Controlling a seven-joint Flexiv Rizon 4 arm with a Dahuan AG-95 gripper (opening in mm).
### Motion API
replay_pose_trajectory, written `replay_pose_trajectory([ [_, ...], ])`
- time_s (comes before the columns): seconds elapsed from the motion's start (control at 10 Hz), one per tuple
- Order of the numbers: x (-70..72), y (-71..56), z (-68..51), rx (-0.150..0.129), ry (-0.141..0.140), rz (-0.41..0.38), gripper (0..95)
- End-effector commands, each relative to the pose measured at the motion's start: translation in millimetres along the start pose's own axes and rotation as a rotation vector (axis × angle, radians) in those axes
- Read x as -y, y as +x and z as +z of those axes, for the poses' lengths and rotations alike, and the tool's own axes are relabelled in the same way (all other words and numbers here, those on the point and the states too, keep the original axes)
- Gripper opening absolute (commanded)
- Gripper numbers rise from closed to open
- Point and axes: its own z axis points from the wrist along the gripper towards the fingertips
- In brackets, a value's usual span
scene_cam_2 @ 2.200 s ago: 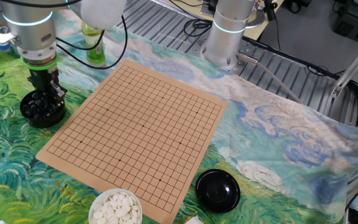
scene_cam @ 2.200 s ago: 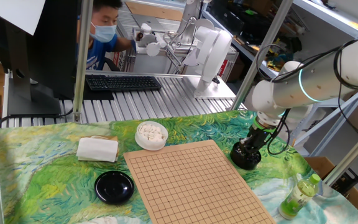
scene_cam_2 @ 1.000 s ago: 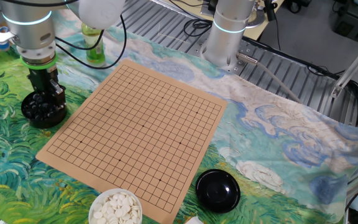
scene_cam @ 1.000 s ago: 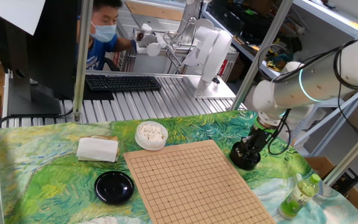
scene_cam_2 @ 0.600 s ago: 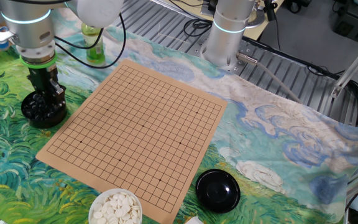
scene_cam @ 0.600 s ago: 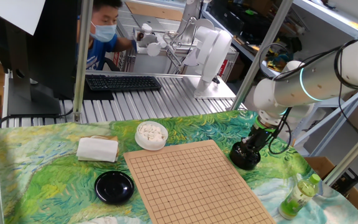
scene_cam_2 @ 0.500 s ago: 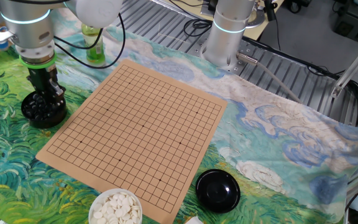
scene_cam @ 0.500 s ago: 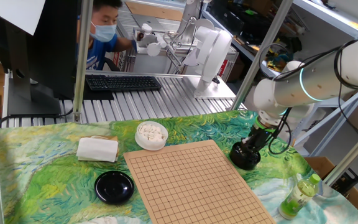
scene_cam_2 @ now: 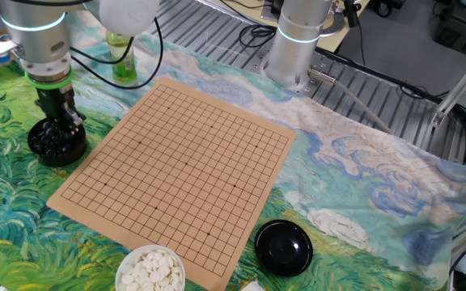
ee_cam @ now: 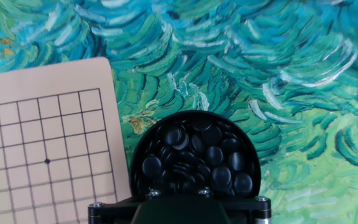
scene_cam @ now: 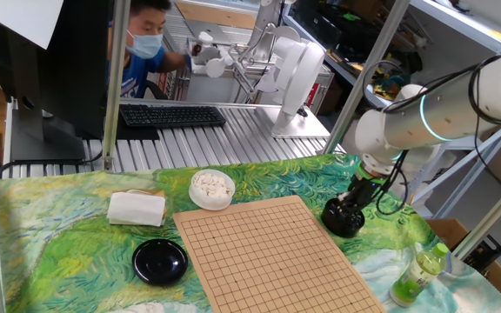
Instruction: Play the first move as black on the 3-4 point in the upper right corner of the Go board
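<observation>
Black stones [ee_cam: 194, 158] lying flat in bowl [scene_cam_2: 55, 144], claw [scene_cam_2: 57, 121] pressed together above.

Bowl of black stones [ee_cam: 194, 163] sits just off the board [scene_cam_2: 180, 170] corner, bottle [scene_cam_2: 123, 63] behind it. White stones bowl [scene_cam_2: 150, 269] and lid [scene_cam_2: 283, 246] sit along the opposite edge.

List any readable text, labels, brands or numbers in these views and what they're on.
No text can be read in any view.
Green bottle: has a label, too small and blurred to read.
Keyboard: key legends too small to make out.
Go board: grid lines and star dots only, no coordinates printed.
Bowl of black stones: no markings visible.
</observation>
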Motion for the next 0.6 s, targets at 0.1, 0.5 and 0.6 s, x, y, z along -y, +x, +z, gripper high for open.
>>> replay_pose_trajectory([
  [0.1,0.9,-0.2,-3.2,-0.008,0.001,-0.005,0.0],
  [0.5,2.7,-0.4,-15.5,-0.044,0.004,-0.029,0.0],
  [0.6,3.9,-0.1,-23.4,-0.054,0.004,-0.042,0.0],
])
